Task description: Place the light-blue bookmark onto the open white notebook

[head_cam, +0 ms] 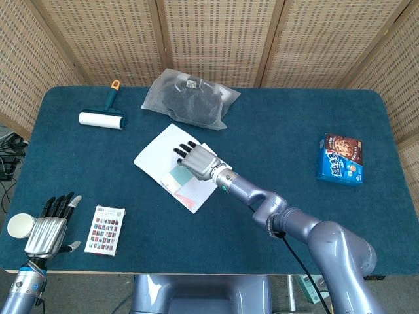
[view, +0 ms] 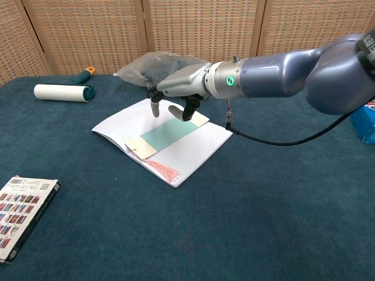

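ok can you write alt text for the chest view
The light-blue bookmark with a pink tassel lies on the open white notebook on a dark blue table, and the robot's right hand hovers just above its far end, holding nothing. Behind are a lint roller and a plastic bag.

Bright, even light from above, soft faint shadows, both views sharp, no glare.

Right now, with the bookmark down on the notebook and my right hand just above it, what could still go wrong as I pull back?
The right hand hovers low over the light-blue bookmark; a curled finger could snag it and drag it off the open white notebook.

The plastic bag lies just behind the hand, so a backward swing might brush it.

The bookmark's pink tassel sits near the page edge; a small nudge could slide it off.
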Tool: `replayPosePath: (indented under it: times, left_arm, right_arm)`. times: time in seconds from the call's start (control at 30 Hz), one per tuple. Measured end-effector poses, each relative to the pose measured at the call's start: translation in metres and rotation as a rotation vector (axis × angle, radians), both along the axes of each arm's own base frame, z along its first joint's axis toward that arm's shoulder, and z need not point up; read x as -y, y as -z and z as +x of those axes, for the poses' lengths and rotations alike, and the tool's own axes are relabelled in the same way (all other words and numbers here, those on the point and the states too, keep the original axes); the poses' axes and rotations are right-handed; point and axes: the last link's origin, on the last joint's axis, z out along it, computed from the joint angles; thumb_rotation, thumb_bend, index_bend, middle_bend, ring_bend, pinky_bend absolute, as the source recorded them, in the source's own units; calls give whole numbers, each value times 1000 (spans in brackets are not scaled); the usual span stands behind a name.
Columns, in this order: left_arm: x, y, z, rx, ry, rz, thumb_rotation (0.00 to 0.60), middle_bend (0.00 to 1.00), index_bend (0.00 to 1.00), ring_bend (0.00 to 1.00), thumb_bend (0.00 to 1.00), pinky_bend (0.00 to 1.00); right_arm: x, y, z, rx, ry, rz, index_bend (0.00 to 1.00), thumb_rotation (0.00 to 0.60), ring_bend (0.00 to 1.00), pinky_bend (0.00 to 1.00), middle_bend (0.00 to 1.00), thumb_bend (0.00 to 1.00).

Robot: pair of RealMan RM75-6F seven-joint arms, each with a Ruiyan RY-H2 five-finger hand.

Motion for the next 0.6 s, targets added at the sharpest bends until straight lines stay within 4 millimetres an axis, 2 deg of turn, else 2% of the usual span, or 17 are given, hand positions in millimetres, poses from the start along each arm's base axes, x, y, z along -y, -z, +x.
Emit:
replayPosePath:
  times: [0.23, 0.6]
  left_arm:
    - [0, 0, -1, 4, -6, -4, 600, 0, 0, 0, 0, 0]
    - [-1, 4, -3, 3, -16, -23, 600, 0, 0, 0, 0, 0]
  right_arm:
    - [-4, 1, -4, -16, 41, -13, 294, 600, 0, 149, 102, 927]
    - [-6, 19, -14, -49, 91, -5, 292, 600, 0, 125, 96, 918]
